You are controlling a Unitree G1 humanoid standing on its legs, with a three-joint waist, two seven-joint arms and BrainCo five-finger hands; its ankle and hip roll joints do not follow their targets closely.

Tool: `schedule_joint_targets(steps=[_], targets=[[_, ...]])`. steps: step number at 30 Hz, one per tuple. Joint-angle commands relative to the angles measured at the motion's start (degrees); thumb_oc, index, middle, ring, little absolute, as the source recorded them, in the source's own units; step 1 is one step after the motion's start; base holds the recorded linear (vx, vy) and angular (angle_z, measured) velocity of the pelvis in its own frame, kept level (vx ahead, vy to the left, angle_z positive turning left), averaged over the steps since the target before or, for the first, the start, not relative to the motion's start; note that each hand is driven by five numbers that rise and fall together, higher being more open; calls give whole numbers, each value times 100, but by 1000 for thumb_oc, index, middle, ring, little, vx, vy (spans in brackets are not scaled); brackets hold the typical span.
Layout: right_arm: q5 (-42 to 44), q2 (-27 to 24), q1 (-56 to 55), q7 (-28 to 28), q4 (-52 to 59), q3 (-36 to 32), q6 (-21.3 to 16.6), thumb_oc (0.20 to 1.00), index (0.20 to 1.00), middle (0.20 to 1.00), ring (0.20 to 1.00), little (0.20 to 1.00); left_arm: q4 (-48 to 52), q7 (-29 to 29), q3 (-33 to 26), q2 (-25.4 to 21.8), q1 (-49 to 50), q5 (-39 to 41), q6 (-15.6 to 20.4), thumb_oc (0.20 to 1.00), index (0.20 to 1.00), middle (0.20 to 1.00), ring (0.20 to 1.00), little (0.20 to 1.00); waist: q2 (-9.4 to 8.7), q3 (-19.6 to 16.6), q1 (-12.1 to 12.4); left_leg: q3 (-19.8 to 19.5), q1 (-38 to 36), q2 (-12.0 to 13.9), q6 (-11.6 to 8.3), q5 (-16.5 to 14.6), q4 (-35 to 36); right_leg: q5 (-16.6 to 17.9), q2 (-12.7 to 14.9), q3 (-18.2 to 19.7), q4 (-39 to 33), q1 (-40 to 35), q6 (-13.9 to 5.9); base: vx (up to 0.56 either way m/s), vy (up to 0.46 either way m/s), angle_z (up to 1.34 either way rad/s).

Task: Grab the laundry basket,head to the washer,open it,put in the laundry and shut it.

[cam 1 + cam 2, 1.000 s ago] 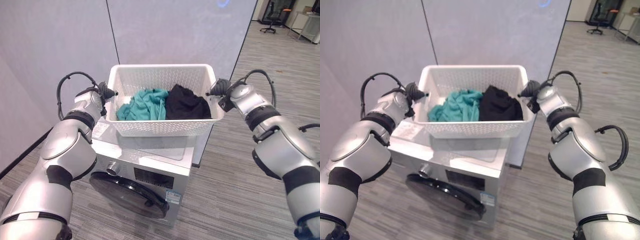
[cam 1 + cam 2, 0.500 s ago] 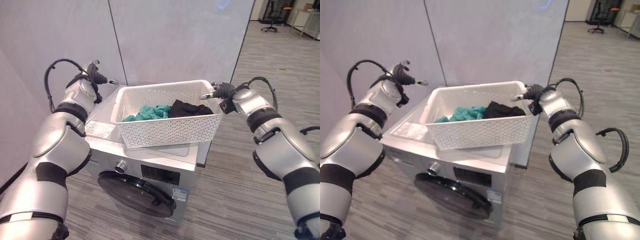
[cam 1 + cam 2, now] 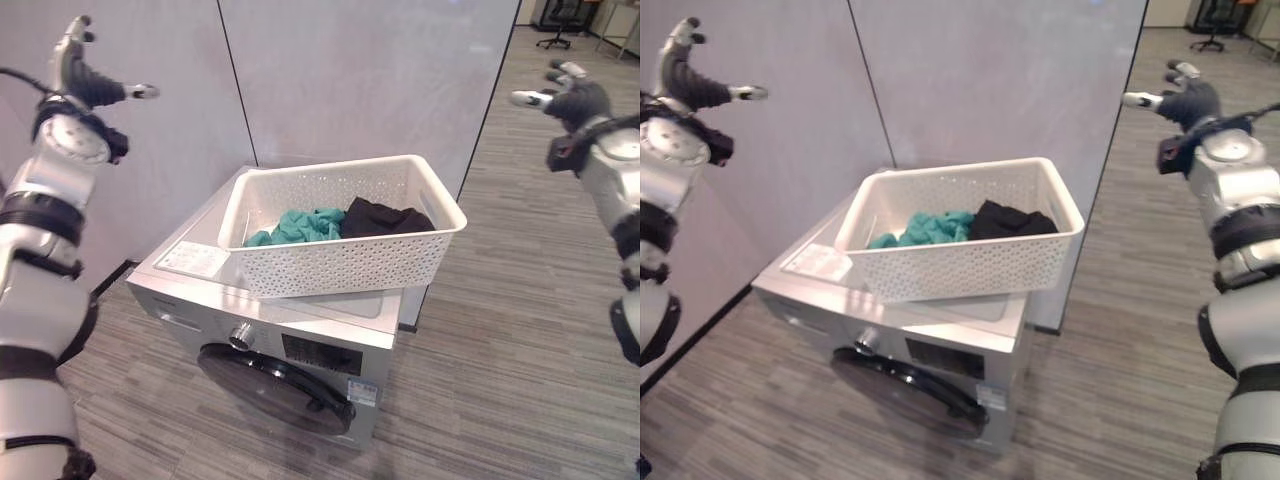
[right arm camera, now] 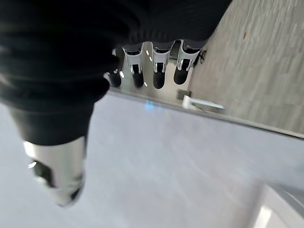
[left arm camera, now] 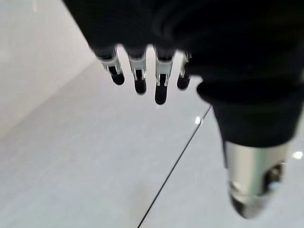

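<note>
Both hands are shown raised and empty: the left hand point(image 3: 85, 85) at 10 o'clock and the right hand point(image 3: 572, 95) at 2 o'clock of the laundry basket point(image 3: 340, 265), fingers straight and spread, well apart from its rim. The white perforated basket is seen resting slightly askew on top of the washer point(image 3: 290, 345), its 3 o'clock end overhanging the lid. Inside it, a teal garment point(image 3: 295, 225) lies beside a black garment point(image 3: 385, 217), the two touching. The round dark door point(image 3: 275, 390) of the washer is seen closed at 6 o'clock below the basket. Drawing the hands back from the set-down basket is judged to be the step in hand. One hand is then best lowered to the door's edge and the door swung fully aside, so that the basket above is not disturbed.
</note>
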State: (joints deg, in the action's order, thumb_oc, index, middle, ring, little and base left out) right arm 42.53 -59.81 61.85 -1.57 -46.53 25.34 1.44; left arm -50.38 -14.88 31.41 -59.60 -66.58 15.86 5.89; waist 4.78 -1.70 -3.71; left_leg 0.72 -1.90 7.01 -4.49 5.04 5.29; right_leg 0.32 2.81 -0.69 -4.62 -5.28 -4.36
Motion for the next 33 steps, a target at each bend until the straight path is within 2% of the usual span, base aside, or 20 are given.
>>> schedule_joint_targets(steps=[1, 2, 4, 5, 6, 7, 10, 12, 13, 15, 17, 18, 20, 22, 23, 25, 27, 28, 30, 33], targets=[[103, -546, -633, 138, 308, -690, -455, 1000, 1000, 1000, 1000, 1000, -166, -154, -703, -547, 378, -15, 204, 1000, 1000, 1000, 1000, 1000, -283, 73, 270, -52, -559, 69, 2, -603, -29, -34, 368, -86, -37, 97, -450, 20, -30, 5], [-102, -734, -2226, 256, 1177, -2034, -565, 1000, 1000, 1000, 1000, 1000, 571, -162, -1903, -771, 1852, -92, 209, 1000, 1000, 1000, 1000, 1000, -279, 102, 252, -49, -533, 72, 9, -607, -29, -40, 372, -79, -38, 127, -436, 37, -22, 2], [-126, -731, -2393, 271, 1282, -2154, -542, 1000, 1000, 1000, 1000, 1000, 664, -167, -1988, -755, 1976, -118, 185, 1000, 1000, 1000, 1000, 1000, -272, 77, 264, -50, -552, 79, 8, -632, -29, -60, 366, -84, -38, 107, -437, 7, -10, -2], [-452, -603, -4194, 354, 2326, -3707, -641, 1000, 1000, 1000, 1000, 1000, 1435, -127, -3429, -715, 3799, -233, 204, 1000, 1000, 1000, 1000, 1000, -285, 101, 250, -50, -513, 77, 20, -625, -29, -51, 374, -61, -38, 159, -420, 22, -18, -6], [-464, -595, -4306, 360, 2413, -3780, -615, 1000, 1000, 1000, 1000, 1000, 1527, -122, -3529, -688, 3932, -251, 178, 1000, 1000, 1000, 1000, 1000, -264, 85, 250, -49, -542, 87, 20, -665, -29, -83, 365, -66, -38, 130, -423, 23, -44, -7], [-989, -25, -6039, 411, 3413, -5132, -750, 1000, 1000, 1000, 1000, 1000, 2175, -182, -4995, -118, 5847, -433, 239, 1000, 1000, 1000, 1000, 1000, -266, 142, 243, -32, -532, 79, 45, -678, -29, -76, 362, -10, -38, 182, -390, 45, -21, -6], [-1153, 465, -6831, 373, 3840, -5653, -781, 1000, 1000, 1000, 1000, 1000, 2527, -204, -5630, 448, 6810, -650, 218, 1000, 1000, 1000, 1000, 1000, -267, 151, 239, -3, -522, 77, 63, -706, -29, -76, 354, 30, -38, 230, -368, 25, -27, -10], [-1401, 1285, -7646, 316, 4171, -6040, -736, 1000, 1000, 1000, 1000, 1000, 2840, -182, -6130, 1432, 7817, -730, 243, 1000, 1000, 1000, 1000, 1000, -301, 208, 217, 20, -517, 80, 87, -743, -29, -94, 343, 66, -38, 256, -334, 25, -34, -28], [-1407, 1298, -7679, 316, 4208, -6049, -721, 1000, 1000, 1000, 1000, 1000, 2875, -175, -6147, 1449, 7859, -734, 234, 1000, 1000, 1000, 1000, 1000, -299, 191, 217, 23, -519, 80, 88, -745, -29, -95, 342, 68, -38, 255, -334, 57, -29, -18], [-1535, 2001, -8297, 201, 4385, -6086, -628, 1000, 1000, 1000, 1000, 1000, 2769, -105, -6208, 2330, 8368, -341, 377, 1000, 1000, 1000, 1000, 1000, -357, 257, 178, 34, -499, 74, 95, -756, -29, -89, 335, 90, -38, 286, -301, 5, -43, 5], [-1538, 2007, -8326, 201, 4403, -6095, -620, 1000, 1000, 1000, 1000, 1000, 2769, -99, -6198, 2329, 8384, -333, 385, 1000, 1000, 1000, 1000, 1000, -342, 236, 180, 28, -529, 84, 97, -817, -29, -141, 327, 82, -38, 255, -308, 5, -26, 4], [-1561, 2272, -8609, 75, 4306, -5989, -515, 1000, 1000, 1000, 1000, 1000, 2513, 73, -6085, 2755, 8523, 224, 474, 1000, 1000, 1000, 1000, 1000, -371, 280, 156, 35, -512, 87, 94, -790, -29, -126, 324, 73, -38, 272, -292, -13, -43, 5], [-1608, 2557, -8936, -155, 4092, -5653, -370, 1000, 1000, 1000, 1000, 1000, 1769, 177, -5842, 3084, 8569, 602, 483, 1000, 1000, 1000, 1000, 1000, -421, 291, 147, 41, -487, 85, 82, -756, -29, -114, 316, 68, -38, 298, -288, -19, -59, 4], [-1697, 2595, -8993, -264, 3990, -5476, -310, 1000, 1000, 1000, 1000, 1000, 1521, 227, -5724, 3127, 8513, 668, 468, 1000, 1000, 1000, 1000, 1000, -433, 290, 142, 39, -477, 83, 78, -744, -29, -112, 315, 65, -38, 301, -289, -20, -39, -1], [-1884, 2668, -8950, -453, 3593, -4919, -241, 1000, 1000, 1000, 1000, 1000, 692, 290, -5338, 3231, 8250, 686, 411, 1000, 1000, 1000, 1000, 1000, -467, 310, 135, 40, -457, 84, 72, -708, -29, -95, 320, 54, -38, 320, -290, -26, -38, -5], [-1883, 2665, -8927, -454, 3566, -4910, -257, 1000, 1000, 1000, 1000, 1000, 652, 296, -5332, 3217, 8224, 697, 434, 1000, 1000, 1000, 1000, 1000, -471, 318, 133, 37, -455, 83, 72, -709, -29, -96, 321, 52, -38, 320, -290, -15, -7, -1], [-2240, 2934, -7951, -407, 1677, -3313, -386, 1000, 1000, 1000, 1000, 1000, -969, 372, -4409, 3550, 7345, 706, 375, 1000, 1000, 1000, 1000, 1000, -517, 370, 179, 17, -417, 71, 80, -647, -29, -67, 325, 57, -38, 343, -285, -60, -29, -5], [-2344, 3120, -7634, -345, 1073, -2939, -426, 1000, 1000, 1000, 1000, 1000, -1325, 363, -4250, 3671, 7123, 769, 354, 1000, 1000, 1000, 1000, 1000, -525, 373, 194, 2, -419, 67, 88, -641, -31, -70, 328, 50, -38, 337, -283, 0, 0, 0], [-2931, 3890, -6689, 76, -1021, -1824, -393, 1000, 1000, 1000, 1000, 1000, -2170, 273, -3709, 4154, 6691, 544, 225, 1000, 1000, 1000, 1000, 1000, -497, 365, 298, -78, -428, 39, 119, -663, -54, -106, 333, -1, -38, 287, -267, 12, -22, 6], [-3373, 4462, -6275, 186, -2361, -1188, -330, 1000, 1000, 1000, 1000, 1000, -2715, 387, -3230, 4564, 6525, 104, 35, 1000, 1000, 1000, 1000, 1000, -472, 340, 377, -153, -448, 22, 130, -667, -52, -141, 343, -77, -38, 211, -255, 38, -6, 25]])
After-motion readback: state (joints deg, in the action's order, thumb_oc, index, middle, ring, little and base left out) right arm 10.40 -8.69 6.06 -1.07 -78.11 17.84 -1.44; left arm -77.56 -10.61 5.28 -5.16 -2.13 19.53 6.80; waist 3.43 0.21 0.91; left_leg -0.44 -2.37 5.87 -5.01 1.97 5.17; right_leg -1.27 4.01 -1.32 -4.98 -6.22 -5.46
